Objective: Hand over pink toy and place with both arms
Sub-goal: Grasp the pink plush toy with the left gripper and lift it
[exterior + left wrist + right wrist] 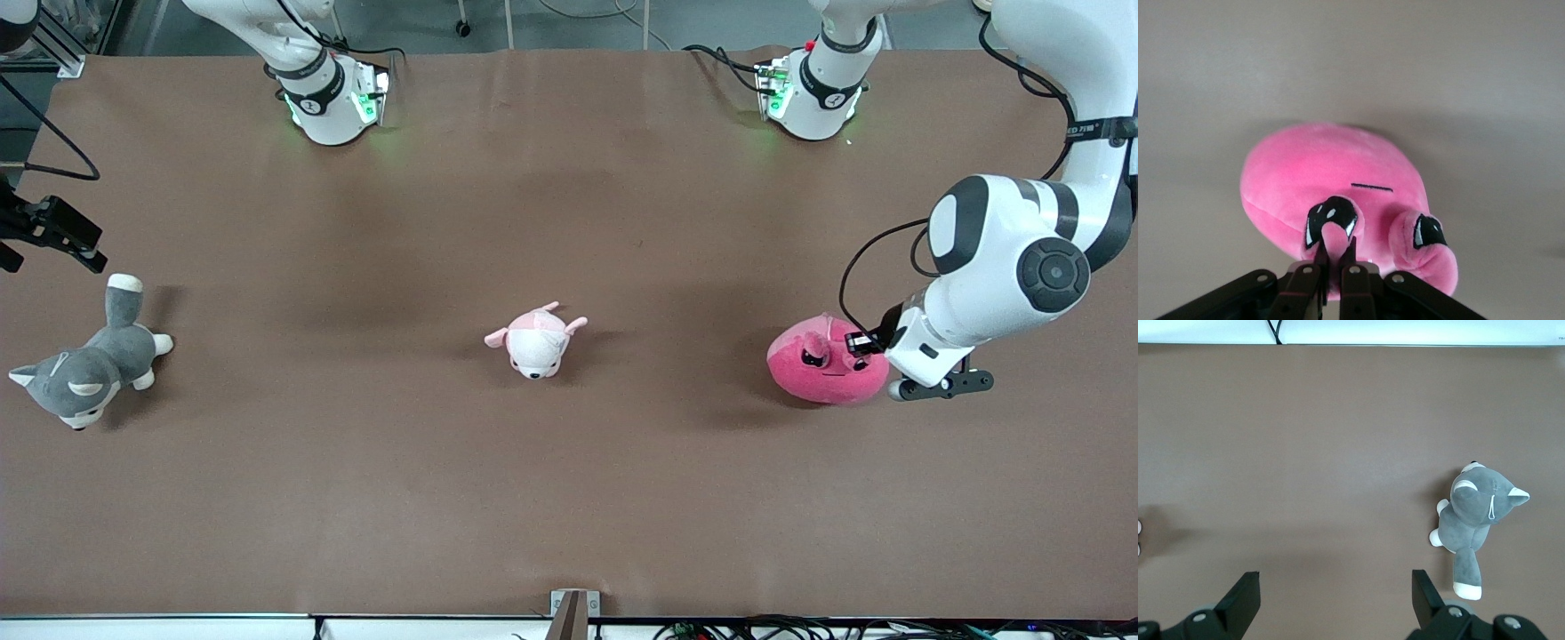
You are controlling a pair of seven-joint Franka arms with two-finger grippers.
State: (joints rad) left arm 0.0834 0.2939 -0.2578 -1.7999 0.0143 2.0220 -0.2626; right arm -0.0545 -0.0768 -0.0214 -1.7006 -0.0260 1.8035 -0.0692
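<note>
The pink toy, a round hot-pink plush with dark angry eyes, lies at the left arm's end of the table. My left gripper is at its top, shut on one small ear. In the left wrist view the fingertips pinch the ear, with the toy's body just past my left gripper. My right gripper hangs open and empty over the right arm's end of the table, above the grey dog. In the right wrist view my right gripper has its jaws wide apart with the grey dog just past one of them.
A grey-and-white plush dog lies at the right arm's end of the table and shows in the right wrist view. A pale pink-and-white plush animal lies mid-table. The brown table's front edge is nearest the camera.
</note>
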